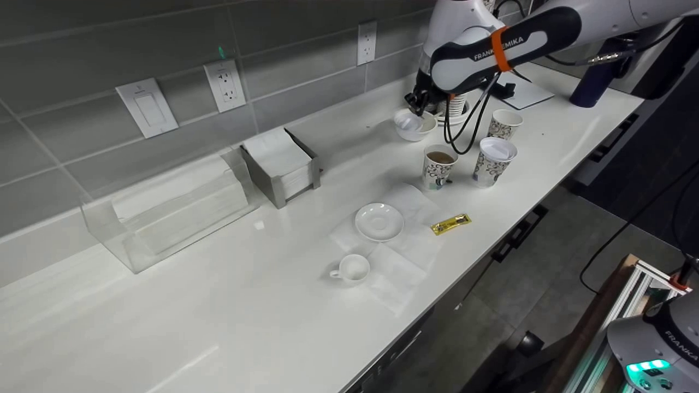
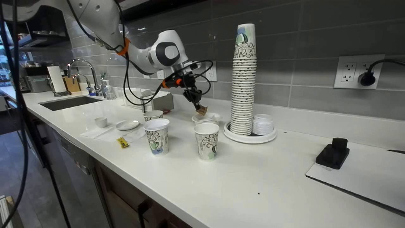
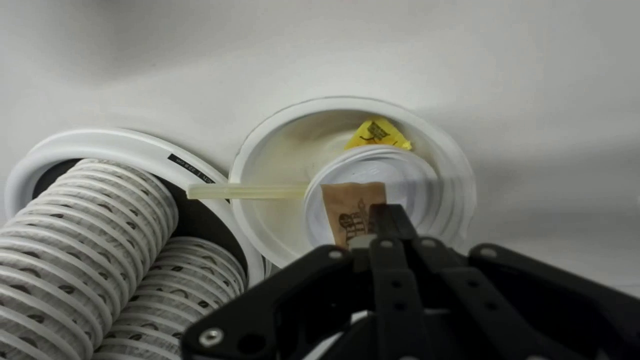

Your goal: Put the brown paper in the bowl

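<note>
The brown paper (image 3: 352,202) is a small flat piece with dark print. My gripper (image 3: 392,212) is shut on it at its right part, and the rest sticks out to the left in the wrist view. The paper also shows under the fingertips in an exterior view (image 2: 202,110); it cannot be made out in the remaining exterior view. The white bowl (image 3: 285,160) lies below the paper; it also shows in both exterior views (image 1: 407,134) (image 2: 195,119). In the bowl are white plastic lids or cups (image 3: 425,185), a yellow wrapper (image 3: 377,135) and a pale stick (image 3: 250,191) leaning over the rim.
A tall stack of paper cups (image 2: 243,88) stands on a round tray (image 2: 269,138) beside the bowl, touching or nearly so. Patterned cups (image 1: 438,173) (image 1: 493,164) (image 2: 207,142) stand nearby. A saucer (image 1: 379,222), small cup (image 1: 354,269) and yellow packet (image 1: 451,224) lie further along.
</note>
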`<state>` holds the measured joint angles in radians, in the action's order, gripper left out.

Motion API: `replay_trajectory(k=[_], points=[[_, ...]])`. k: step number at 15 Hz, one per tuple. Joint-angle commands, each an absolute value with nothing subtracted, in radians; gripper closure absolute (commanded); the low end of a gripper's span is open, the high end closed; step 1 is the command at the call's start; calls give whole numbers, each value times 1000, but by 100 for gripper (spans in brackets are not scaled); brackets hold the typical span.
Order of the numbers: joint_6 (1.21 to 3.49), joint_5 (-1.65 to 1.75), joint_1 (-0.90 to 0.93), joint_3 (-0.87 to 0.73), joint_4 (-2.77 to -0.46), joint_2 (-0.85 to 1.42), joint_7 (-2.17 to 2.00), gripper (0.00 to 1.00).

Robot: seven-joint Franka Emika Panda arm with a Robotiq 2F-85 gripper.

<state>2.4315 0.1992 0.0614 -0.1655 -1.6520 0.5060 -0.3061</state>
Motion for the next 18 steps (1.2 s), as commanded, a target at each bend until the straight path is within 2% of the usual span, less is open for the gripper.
replay_trajectory(k=[1,5,8,11,16,18], points=[[2473,228,74,-186,-1623,544,-363,67],[2490,191,69,-164,-1654,512,-349,40],[2588,106,47,-63,-1760,393,-222,18],[2641,7,30,35,-1828,299,-100,1],[2574,-263,-66,220,-2036,109,262,0],[2550,-358,-41,193,-2152,10,372,0]])
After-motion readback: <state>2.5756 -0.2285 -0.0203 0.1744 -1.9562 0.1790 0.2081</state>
